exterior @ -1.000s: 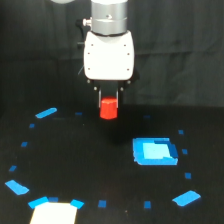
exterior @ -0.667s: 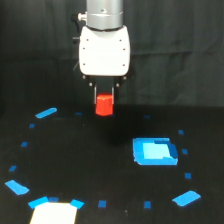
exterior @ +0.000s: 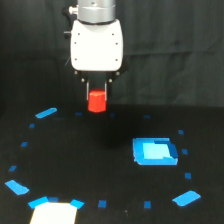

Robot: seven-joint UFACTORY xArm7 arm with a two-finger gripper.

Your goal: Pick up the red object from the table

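The red object (exterior: 97, 101), a small stubby red block, hangs in the air above the black table (exterior: 100, 165). My gripper (exterior: 97, 96) is shut on its upper part, with a dark finger on each side. The white gripper housing (exterior: 96, 45) sits directly above it. The block's lower half shows below the fingers, well off the table surface.
A blue rectangular patch (exterior: 155, 151) lies on the table to the exterior view's right. Small blue tape marks ring the work area, with larger blue scraps at left (exterior: 46, 113), lower left (exterior: 17, 187) and lower right (exterior: 186, 198). A white patch (exterior: 54, 213) sits at the bottom edge.
The gripper has moved up and toward the exterior view's left, carrying the red object with it. The blue patch and tape marks have not moved.
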